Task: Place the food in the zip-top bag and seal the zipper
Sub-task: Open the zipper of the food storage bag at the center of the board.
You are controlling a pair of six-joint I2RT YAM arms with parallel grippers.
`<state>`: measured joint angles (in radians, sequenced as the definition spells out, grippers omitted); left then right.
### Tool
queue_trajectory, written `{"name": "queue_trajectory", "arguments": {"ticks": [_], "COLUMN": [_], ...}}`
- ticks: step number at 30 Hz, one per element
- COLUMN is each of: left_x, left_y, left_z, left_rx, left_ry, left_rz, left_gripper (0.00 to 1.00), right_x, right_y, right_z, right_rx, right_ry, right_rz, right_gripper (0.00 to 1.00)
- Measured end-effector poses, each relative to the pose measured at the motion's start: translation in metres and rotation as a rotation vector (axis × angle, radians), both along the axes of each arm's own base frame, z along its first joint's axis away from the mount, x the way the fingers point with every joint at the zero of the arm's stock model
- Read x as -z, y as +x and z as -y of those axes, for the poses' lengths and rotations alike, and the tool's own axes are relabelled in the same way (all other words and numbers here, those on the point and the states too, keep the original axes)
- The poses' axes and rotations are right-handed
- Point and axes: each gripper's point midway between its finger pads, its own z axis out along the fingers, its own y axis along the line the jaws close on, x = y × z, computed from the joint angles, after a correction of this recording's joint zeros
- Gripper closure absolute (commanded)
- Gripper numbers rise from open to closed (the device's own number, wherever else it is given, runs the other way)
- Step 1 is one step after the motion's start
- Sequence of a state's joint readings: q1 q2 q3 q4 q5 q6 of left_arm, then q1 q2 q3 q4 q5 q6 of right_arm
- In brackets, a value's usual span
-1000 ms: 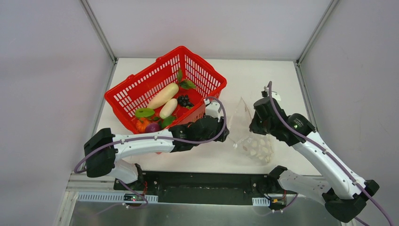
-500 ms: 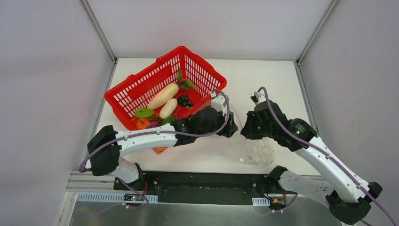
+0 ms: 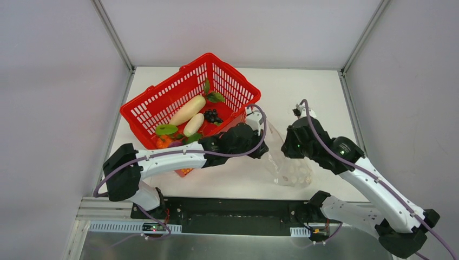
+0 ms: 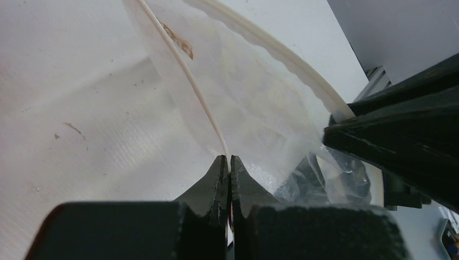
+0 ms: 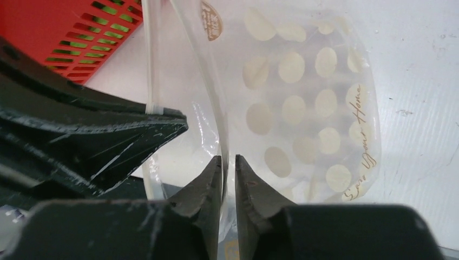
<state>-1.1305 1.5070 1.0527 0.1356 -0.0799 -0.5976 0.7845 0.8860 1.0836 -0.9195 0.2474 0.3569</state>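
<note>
Clear plastic printed with white dots, the zip-top bag sits between the two arms at the right-centre of the white desk. Its mouth is raised and spread, and its dotted body trails toward the desk's near edge.

The left fingers are closed tight, tips together, pinching one thin whitish lip of the zipper where it runs down into them. The other lip curves away to the right and ends at the black body of the opposite arm.

In the right wrist view, the right fingers stand almost closed, with only a narrow slit between them. The second lip of the bag's mouth passes down into that slit and lies loose there. Gold script lettering runs along the bag's side edge.

The food lies in the red slotted basket at the left-centre of the desk, well apart from the bag. An orange piece and green leaves sit at the basket's near end, and a dark cluster sits toward the middle. Two long white radishes lie side by side among them. The left arm reaches across in front of the basket's near corner.
</note>
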Motion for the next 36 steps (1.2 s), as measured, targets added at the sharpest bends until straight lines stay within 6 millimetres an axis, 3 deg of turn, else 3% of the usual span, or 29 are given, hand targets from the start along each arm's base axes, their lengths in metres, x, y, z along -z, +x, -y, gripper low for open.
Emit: {"name": "queue_trajectory", "arguments": {"ticks": [3, 6, 11, 12, 17, 24, 28, 32, 34, 36], "left_x": [-0.003, -0.02, -0.038, -0.037, -0.023, 0.004, 0.005, -0.003, -0.007, -0.013], "left_y": [-0.002, -0.002, -0.004, -0.004, 0.001, 0.019, 0.025, 0.028, 0.029, 0.029], "left_z": [-0.001, 0.005, 0.011, 0.01, -0.006, -0.053, -0.064, -0.067, -0.068, -0.066], "left_rx": [-0.008, -0.013, -0.015, -0.019, -0.079, -0.259, -0.317, -0.344, -0.35, -0.346], "left_ry": [0.009, -0.018, -0.056, -0.048, 0.029, 0.22, 0.248, 0.236, 0.224, 0.192], "left_rz": [-0.028, -0.036, -0.038, -0.041, -0.044, -0.014, -0.002, 0.014, 0.022, 0.031], "left_gripper": [1.0, 1.0, 1.0, 1.0, 1.0, 1.0, 1.0, 1.0, 0.95, 0.81], "right_x": [0.007, 0.008, 0.007, 0.006, -0.004, -0.047, -0.052, -0.052, -0.054, -0.06], "right_y": [0.005, 0.009, 0.014, 0.014, 0.015, 0.014, 0.005, -0.005, -0.008, -0.01], "right_z": [0.0, -0.003, -0.003, -0.003, 0.0, 0.023, 0.033, 0.028, 0.024, 0.022], "right_rx": [0.007, 0.004, 0.008, 0.008, 0.022, 0.073, 0.076, 0.029, 0.007, -0.002], "right_ry": [-0.047, -0.066, -0.087, -0.089, -0.084, -0.109, -0.137, -0.107, -0.077, -0.039], "right_rz": [-0.019, -0.023, -0.011, -0.01, 0.013, 0.089, 0.07, 0.034, 0.035, 0.058], "right_gripper": [0.74, 0.74, 0.96, 1.0, 1.0, 1.0, 1.0, 0.98, 0.98, 0.98]}}
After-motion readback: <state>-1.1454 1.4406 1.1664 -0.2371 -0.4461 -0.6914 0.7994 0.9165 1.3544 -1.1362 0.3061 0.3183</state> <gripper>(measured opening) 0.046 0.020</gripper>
